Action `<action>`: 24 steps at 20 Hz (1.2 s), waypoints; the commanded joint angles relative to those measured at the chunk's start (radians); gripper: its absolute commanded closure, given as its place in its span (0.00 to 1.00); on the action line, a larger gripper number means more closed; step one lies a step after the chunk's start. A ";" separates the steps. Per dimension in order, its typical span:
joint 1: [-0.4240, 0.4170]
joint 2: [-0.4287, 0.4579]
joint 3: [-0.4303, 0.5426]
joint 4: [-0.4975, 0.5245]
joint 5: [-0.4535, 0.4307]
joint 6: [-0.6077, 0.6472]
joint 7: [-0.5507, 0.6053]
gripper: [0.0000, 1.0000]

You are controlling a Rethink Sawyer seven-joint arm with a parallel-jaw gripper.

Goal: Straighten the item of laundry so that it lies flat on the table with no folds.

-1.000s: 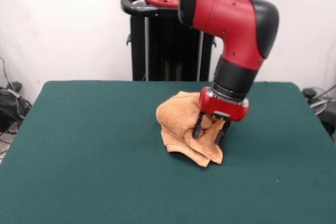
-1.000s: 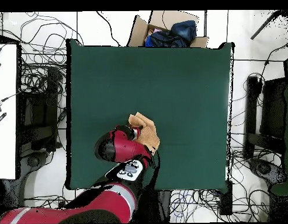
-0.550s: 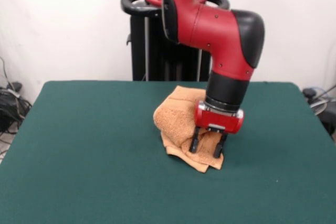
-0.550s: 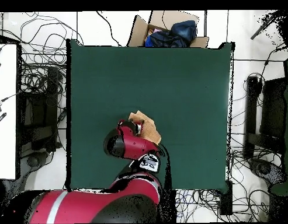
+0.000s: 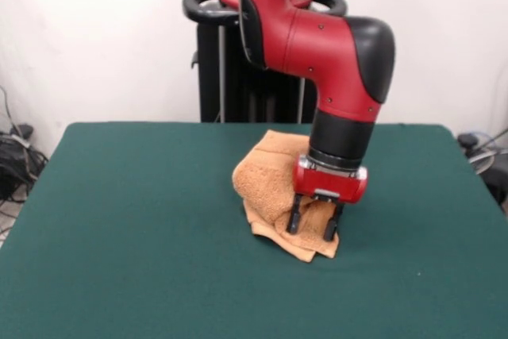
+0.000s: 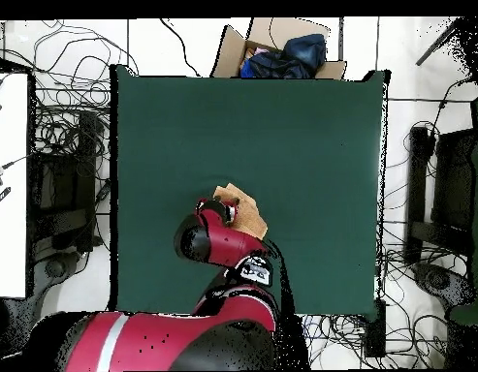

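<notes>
While the towel [image 5: 274, 188] lies bunched on the green table [image 5: 143, 236], claw [image 5: 310, 225] spread open over it, gripping nothing

Sawyer arm: red housing with black joint sections.

The arm [image 5: 317, 29] consists of glossy red rounded shells with small dark screw points; 1 black cap covers the elbow end, and a black cylindrical sleeve sits above the wrist. The wrist ends in a red collar with a grey-white band and a pale plate on its face. The gripper [image 5: 313, 226] has 2 thin black fingers [image 5: 294, 216]. In the overhead view, the lower link [image 6: 136, 344] carries a pale grey stripe.
</notes>
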 commanded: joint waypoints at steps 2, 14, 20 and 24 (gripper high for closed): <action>-0.068 0.027 0.245 -0.014 -0.055 -0.126 0.301 0.00; -0.156 -0.020 0.357 0.039 -0.078 -0.109 0.305 0.00; -0.161 -0.022 0.363 0.041 -0.071 -0.088 0.273 0.00; -0.194 -0.021 0.409 0.043 -0.098 -0.064 0.255 0.00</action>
